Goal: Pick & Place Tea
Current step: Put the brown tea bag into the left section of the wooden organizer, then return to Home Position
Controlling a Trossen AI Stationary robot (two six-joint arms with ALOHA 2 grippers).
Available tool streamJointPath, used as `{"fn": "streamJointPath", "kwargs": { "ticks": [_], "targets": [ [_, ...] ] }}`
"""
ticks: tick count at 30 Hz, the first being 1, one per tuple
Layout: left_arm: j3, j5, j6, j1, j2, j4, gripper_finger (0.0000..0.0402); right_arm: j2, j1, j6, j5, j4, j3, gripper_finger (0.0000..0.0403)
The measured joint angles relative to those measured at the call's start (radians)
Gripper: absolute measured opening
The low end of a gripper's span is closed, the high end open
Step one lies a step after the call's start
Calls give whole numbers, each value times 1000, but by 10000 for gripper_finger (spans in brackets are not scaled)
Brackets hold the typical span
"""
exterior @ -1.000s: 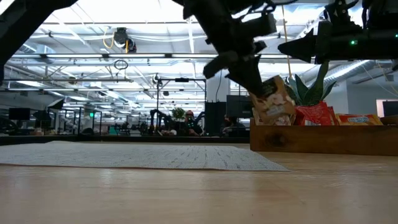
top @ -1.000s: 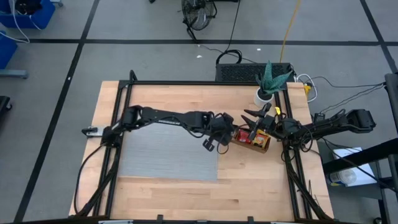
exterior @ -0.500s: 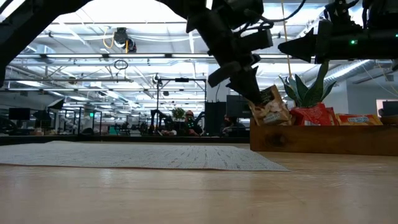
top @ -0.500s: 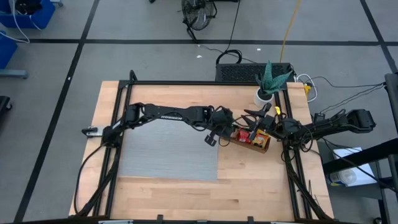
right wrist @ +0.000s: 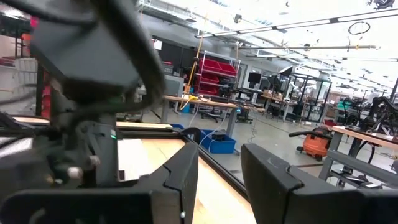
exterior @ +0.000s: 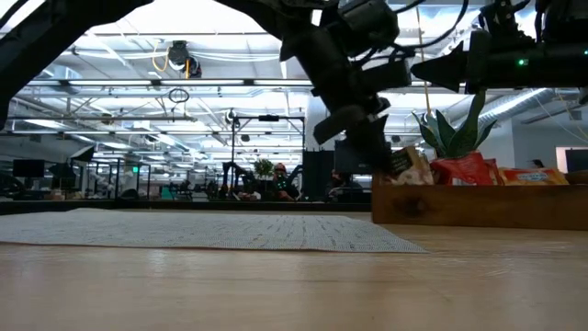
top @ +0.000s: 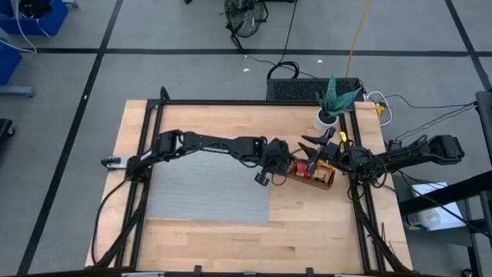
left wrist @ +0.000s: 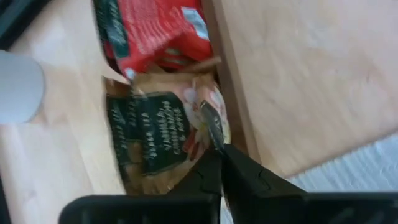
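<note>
left gripper [left wrist: 217, 158] at the wooden tray's [top: 319, 181] near end, fingers pressed together on the edge of a tan-and-green tea sachet [left wrist: 165, 134]. the sachet lies in the tray's end compartment, directly ahead of the fingertips, leaning against the tray wall [left wrist: 233, 81]. red sachets [left wrist: 155, 31] sit just beyond it in the same tray. in the low view the gripper [exterior: 390, 164] meets the sachet [exterior: 409, 168] at the tray's rim, with more red packets [exterior: 464, 168] beside it.

grey mat [top: 207, 185] lies behind and beside the left gripper, on the table [top: 200, 238]; no sachets visible on it.

right gripper [top: 319, 151] hangs above the tray's far side, fingers [right wrist: 186, 177] apart, nothing between them. a potted plant [top: 332, 104] stands just past it, off the tray.
</note>
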Motion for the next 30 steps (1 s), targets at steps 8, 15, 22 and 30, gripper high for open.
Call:
{"fn": "streamJointPath", "kwargs": {
  "ticks": [8,15,22,30],
  "targets": [
    [0,-57,-90,-25,-2,32,23,0,0,-1,0,-8,0,112],
    [-1,-40,-226,-34,-17,17,78,0,0,-1,0,-12,0,112],
    [-1,-48,-284,-53,-55,28,171,0,0,6,0,-14,0,112],
    [-1,-4,-321,-66,-209,-121,226,-19,10,1,4,-40,1,112]
  ]
}}
